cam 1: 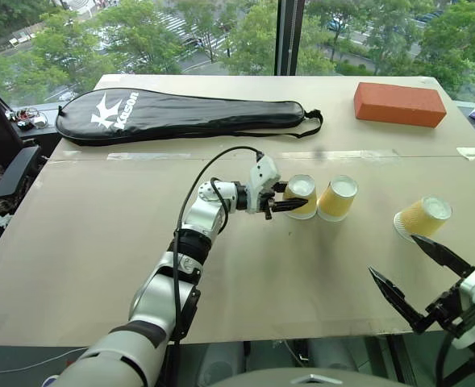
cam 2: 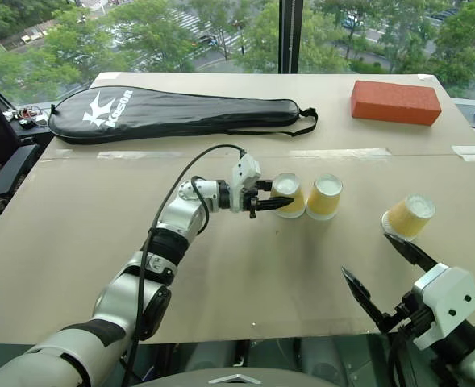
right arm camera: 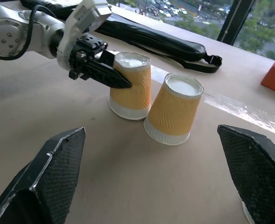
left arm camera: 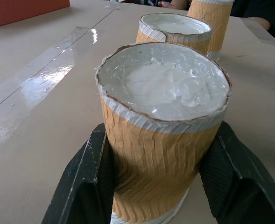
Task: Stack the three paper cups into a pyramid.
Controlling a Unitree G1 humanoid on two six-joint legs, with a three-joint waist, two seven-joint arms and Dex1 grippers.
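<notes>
- My left pincer (cam 1: 286,205) is clamped on the first small tapered yellow-orange paper cup (cam 1: 301,197), one black finger on each side of its ribbed wall (the left wrist view shows this plainly). The cup stands upside down on the beige cardboard-covered surface (cam 1: 100,242), whitish base up.
- The second yellow-orange paper cup (cam 1: 337,197) stands upside down just beside the first, on its right. From the right wrist view their lower rims look to touch or nearly so, and this one leans a little.
- So I judge the bottom row close to set, though the gripped cup is not yet released.
- The third yellow-orange paper cup (cam 1: 423,218) sits well apart to the right, upside down, near the surface's edge and just beyond my right pincer (cam 1: 406,278).
- My right pincer stands wide with nothing between its fingers.
- Left to do, as I judge it: let go of the first cup, pick up the third, and set it on top across the two bases. Nothing is stacked yet.
</notes>
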